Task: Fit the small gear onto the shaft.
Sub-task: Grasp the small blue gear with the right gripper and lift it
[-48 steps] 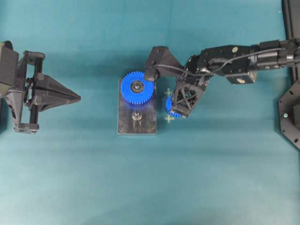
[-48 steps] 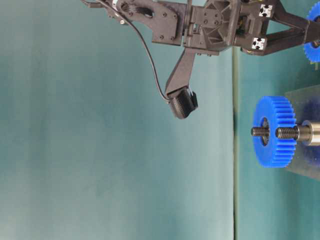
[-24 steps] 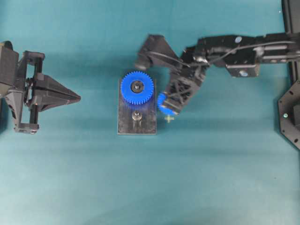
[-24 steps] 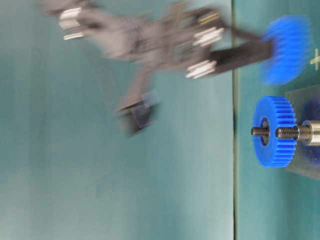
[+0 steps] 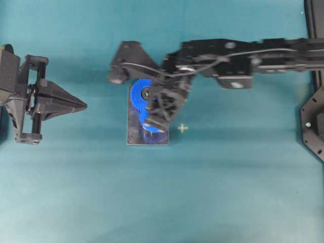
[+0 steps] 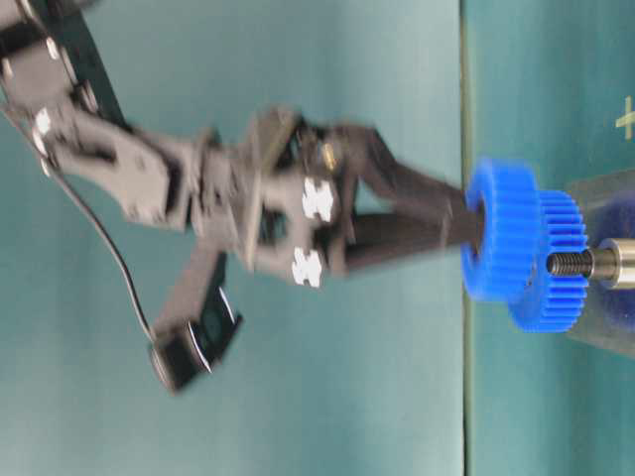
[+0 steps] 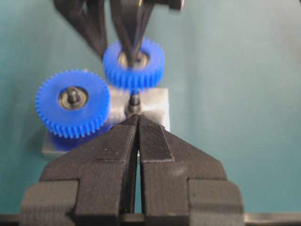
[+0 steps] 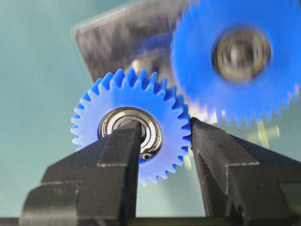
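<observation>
Right gripper [image 8: 162,136] carries the small gear [image 8: 129,125] above the plate [image 7: 157,101].

Its jaws stand partly open, clamped on the gear, one finger through the bearing hole, the other against the toothed rim; in the left wrist view the gear hangs just above the shaft [image 7: 134,101], not yet seated; the larger gear [image 7: 73,103] sits mounted beside it on the same plate; the left gripper [image 7: 138,125] rests pinched together and empty, well apart at the table's left edge.
</observation>
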You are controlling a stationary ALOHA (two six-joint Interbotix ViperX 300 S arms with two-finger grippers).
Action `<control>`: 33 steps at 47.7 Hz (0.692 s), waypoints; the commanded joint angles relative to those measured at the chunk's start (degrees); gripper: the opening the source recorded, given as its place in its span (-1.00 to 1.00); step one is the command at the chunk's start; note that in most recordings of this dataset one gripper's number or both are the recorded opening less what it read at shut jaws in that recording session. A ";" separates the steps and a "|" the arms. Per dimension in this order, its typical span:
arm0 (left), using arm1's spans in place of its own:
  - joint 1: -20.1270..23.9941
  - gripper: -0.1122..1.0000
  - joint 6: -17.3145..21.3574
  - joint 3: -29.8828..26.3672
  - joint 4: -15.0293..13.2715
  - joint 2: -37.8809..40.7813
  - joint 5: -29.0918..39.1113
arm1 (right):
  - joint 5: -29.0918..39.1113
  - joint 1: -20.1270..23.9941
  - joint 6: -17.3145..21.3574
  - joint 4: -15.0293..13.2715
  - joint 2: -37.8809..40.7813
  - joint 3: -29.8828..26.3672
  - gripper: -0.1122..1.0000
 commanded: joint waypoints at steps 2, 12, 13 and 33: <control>-0.09 -0.80 -0.09 -1.14 0.09 -0.18 -0.26 | 0.53 0.70 0.09 0.18 0.53 -2.99 -0.17; -0.09 -0.80 -0.09 -1.14 0.09 -0.18 -0.26 | 1.41 1.05 0.09 0.18 2.29 -3.25 -0.17; -0.09 -0.80 -0.09 -1.05 0.09 -0.18 -0.26 | 1.49 1.05 0.09 0.18 2.37 -3.25 -0.17; -0.09 -0.80 -0.09 -0.88 0.09 -0.18 -0.44 | 1.58 1.14 0.62 -0.26 2.99 -3.34 -0.17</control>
